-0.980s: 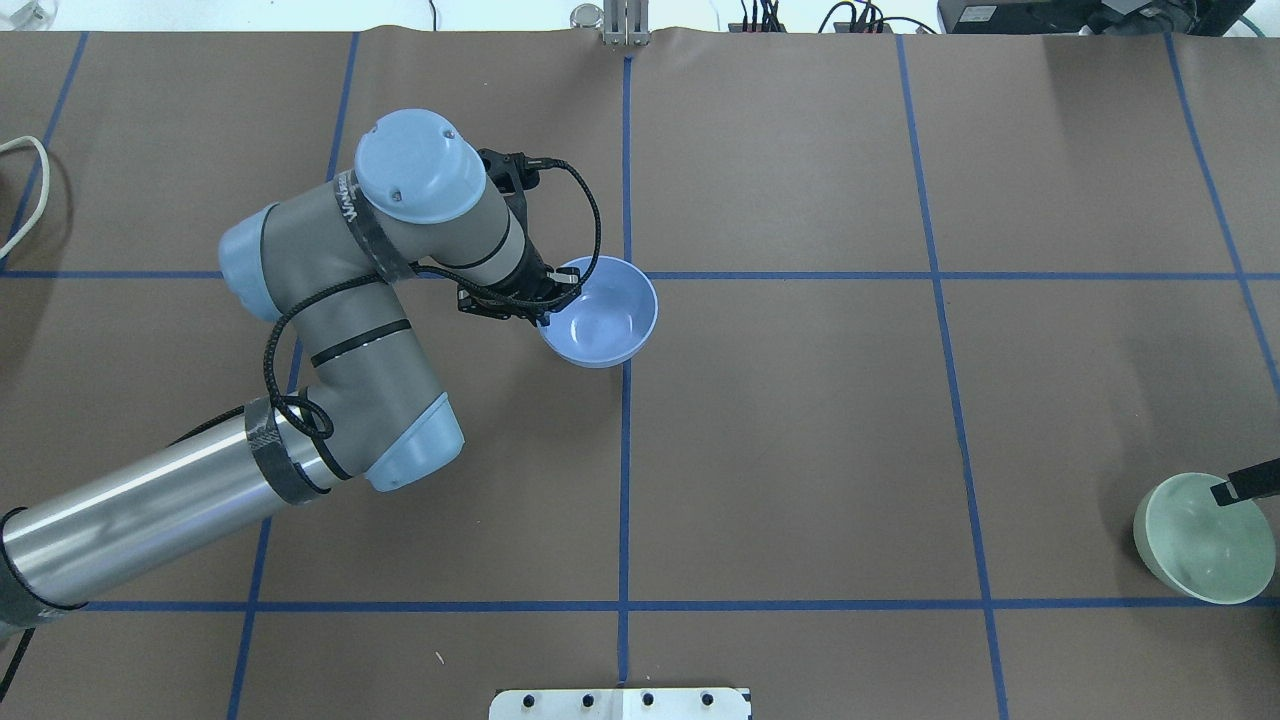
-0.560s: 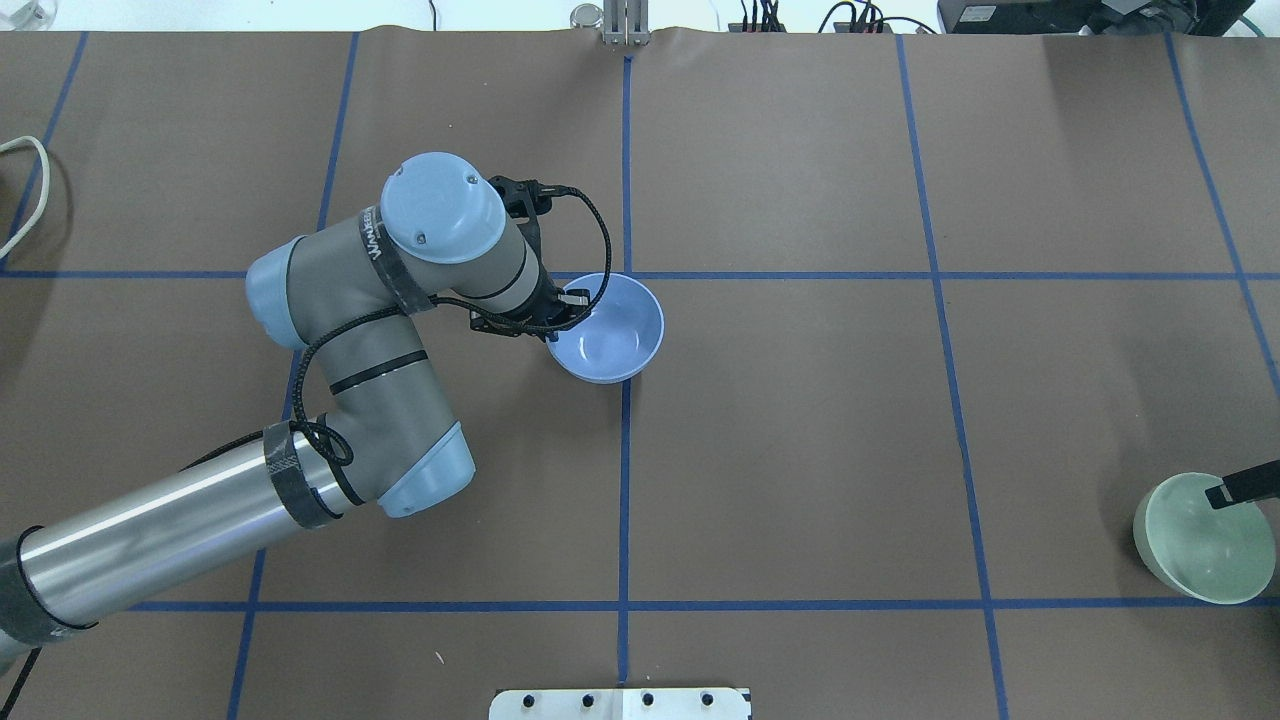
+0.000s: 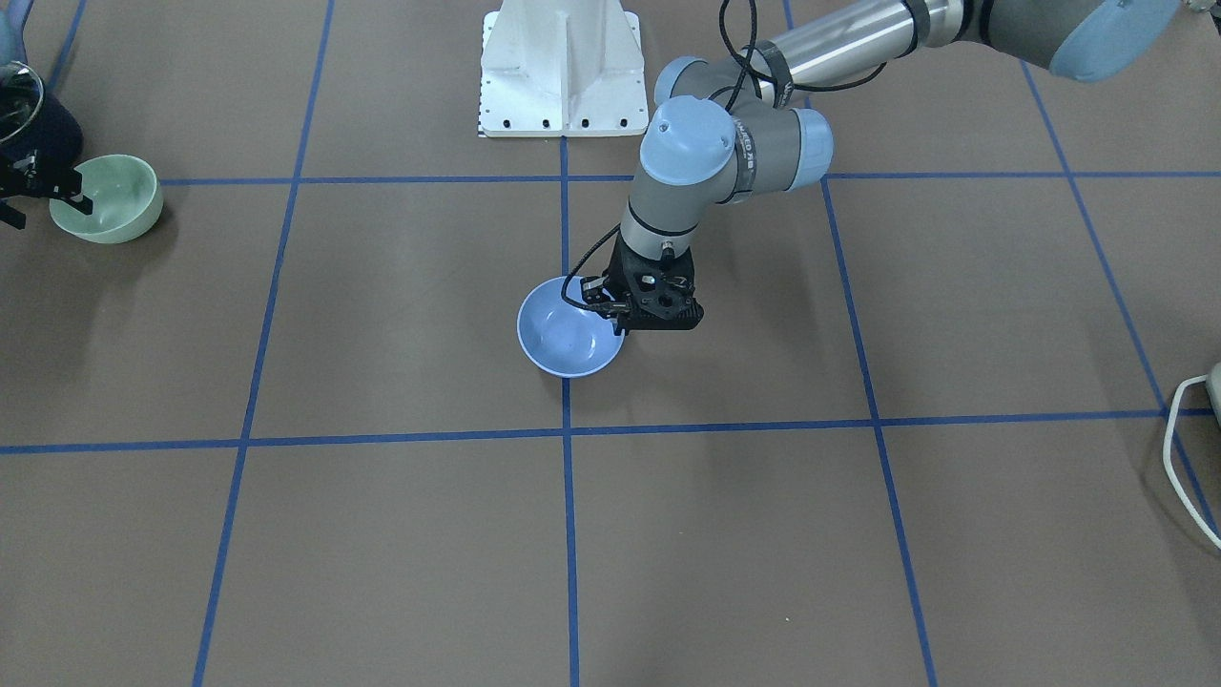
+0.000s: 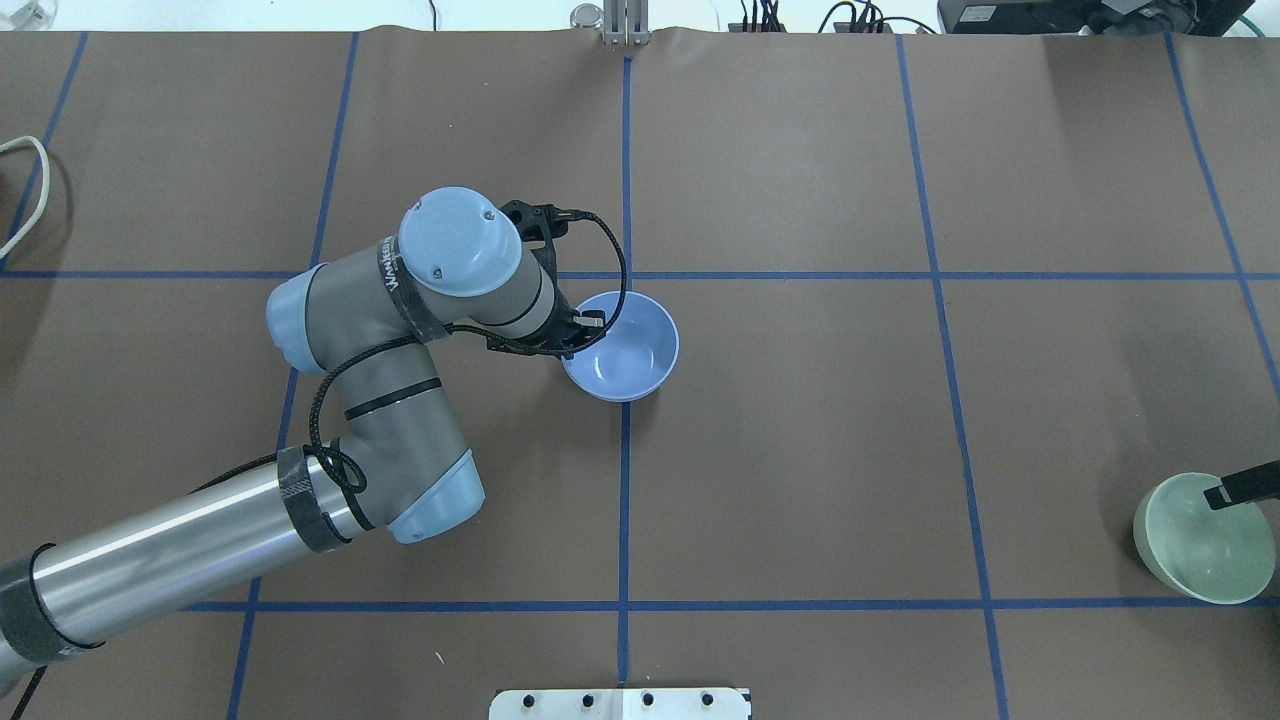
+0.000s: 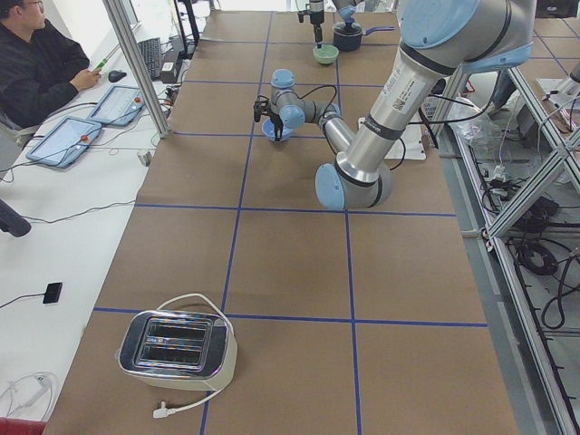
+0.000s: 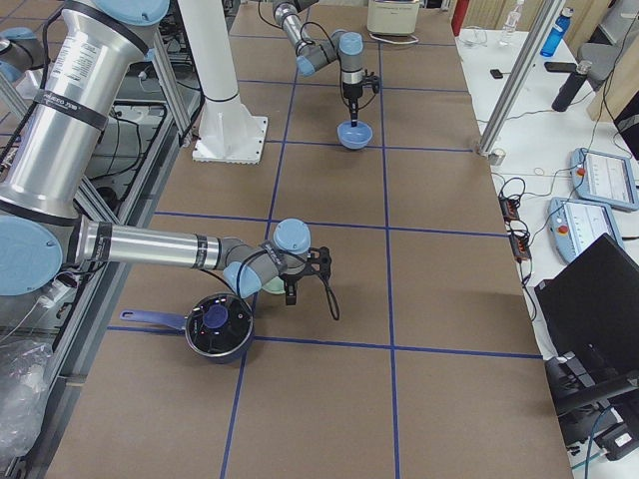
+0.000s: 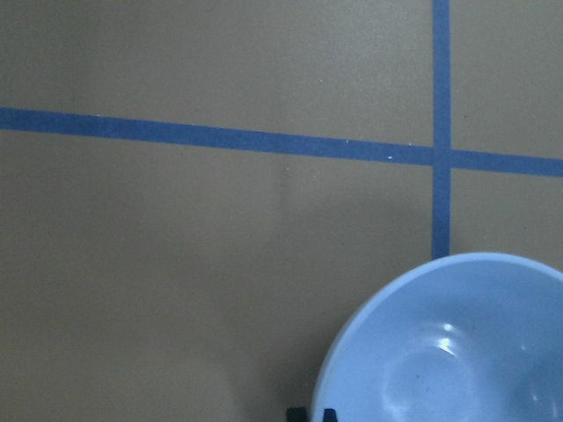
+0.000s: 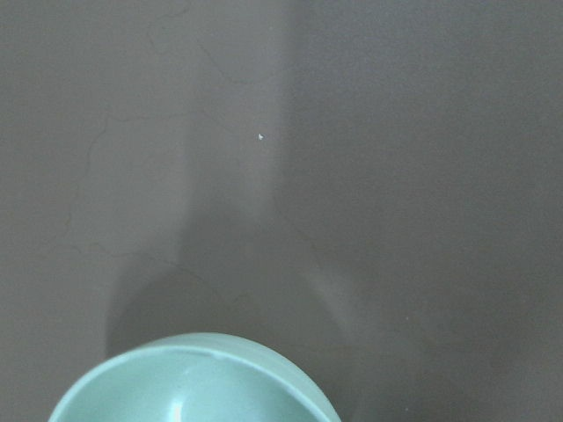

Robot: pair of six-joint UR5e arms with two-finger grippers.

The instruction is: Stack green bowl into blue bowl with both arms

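We see the left gripper [image 4: 583, 328] clamped on the left rim of the blue bowl [image 4: 628, 352], which sits near the centre of the overhead frame, on the middle tape line. At the lower right edge, the right gripper [image 4: 1220, 494] has one finger inside the green bowl [image 4: 1195, 548]; it is open and does not grip the bowl.

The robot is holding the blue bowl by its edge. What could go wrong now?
The left gripper pinches the blue bowl at just one spot on its rim, so the smooth bowl might tip or slip out. The green bowl sits far away, close to a dark pot. The right gripper is at that bowl's rim and might bump the pot or nudge the bowl instead of catching it.
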